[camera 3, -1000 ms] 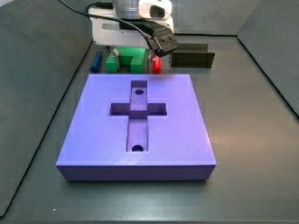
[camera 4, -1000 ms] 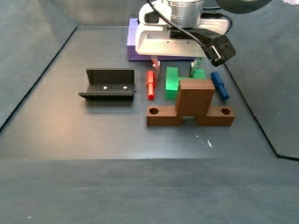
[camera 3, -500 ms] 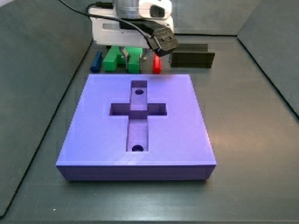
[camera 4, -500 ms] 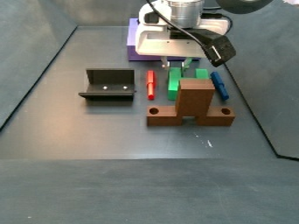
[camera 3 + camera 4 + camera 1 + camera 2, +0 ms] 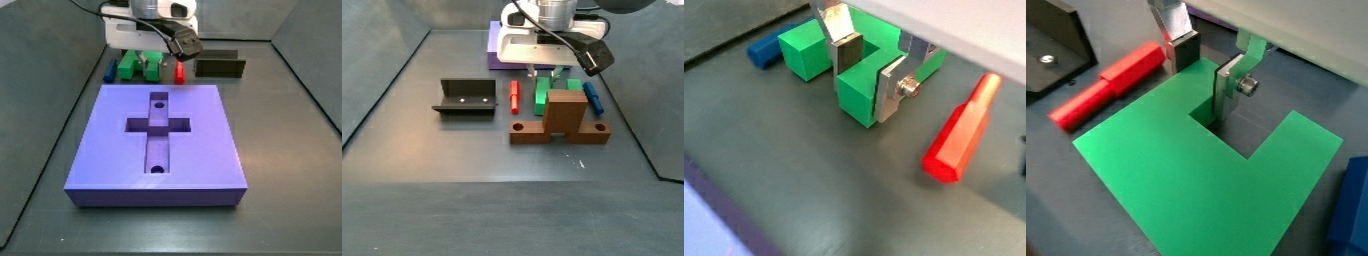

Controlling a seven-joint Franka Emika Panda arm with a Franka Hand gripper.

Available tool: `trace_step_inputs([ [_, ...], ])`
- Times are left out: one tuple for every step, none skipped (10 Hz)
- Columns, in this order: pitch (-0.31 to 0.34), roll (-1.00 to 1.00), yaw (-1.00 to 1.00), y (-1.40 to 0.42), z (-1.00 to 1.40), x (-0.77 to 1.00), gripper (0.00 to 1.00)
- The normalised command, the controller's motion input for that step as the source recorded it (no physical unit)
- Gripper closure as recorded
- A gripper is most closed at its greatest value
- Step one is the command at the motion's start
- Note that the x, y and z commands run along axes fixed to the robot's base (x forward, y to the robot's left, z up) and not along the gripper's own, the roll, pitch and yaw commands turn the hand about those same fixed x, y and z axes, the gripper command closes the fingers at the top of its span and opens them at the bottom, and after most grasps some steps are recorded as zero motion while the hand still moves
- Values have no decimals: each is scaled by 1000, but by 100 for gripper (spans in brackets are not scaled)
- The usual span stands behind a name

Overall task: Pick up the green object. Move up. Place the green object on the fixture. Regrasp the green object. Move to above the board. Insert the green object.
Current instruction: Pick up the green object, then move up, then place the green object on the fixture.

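Note:
The green object (image 5: 858, 102) lies flat on the floor, also seen in a wrist view (image 5: 1173, 170) and in both side views (image 5: 134, 68) (image 5: 541, 92). My gripper (image 5: 869, 92) is down on it, with the jaws closed on either side of one prong. One finger stands in the notch and the other outside. The gripper also shows in a wrist view (image 5: 1203, 92) and in both side views (image 5: 150, 60) (image 5: 547, 73). The fixture (image 5: 465, 97) stands apart beside the pieces, as both views show (image 5: 218, 67). The purple board (image 5: 201, 130) lies nearby.
A red peg (image 5: 958, 135) lies close beside the green object on one side and a blue peg (image 5: 764, 48) on the other. A brown wooden block (image 5: 563, 118) stands just in front of the pieces. Dark walls enclose the floor.
My gripper has closed on the green object, and its fingers now bracket one prong. The green object has shifted slightly toward the blue peg.

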Motion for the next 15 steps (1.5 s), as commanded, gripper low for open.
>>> trace_step_inputs([
  [0,0,0,0,0,0,100],
  [0,0,0,0,0,0,100],
  [0,0,0,0,0,0,100],
  [0,0,0,0,0,0,100],
  [0,0,0,0,0,0,100],
  [0,0,0,0,0,0,100],
  [0,0,0,0,833,0,100],
  [-8,-3,-19,-5,824,46,100],
  [46,-43,-19,-9,549,14,100],
  [46,-88,-14,3,258,29,100],
  [0,-23,0,0,0,0,100],
  [129,-391,6,143,149,289,100],
  [291,-786,9,83,617,629,100],
  [206,-780,6,37,580,669,100],
  [94,-791,0,0,457,706,100],
])
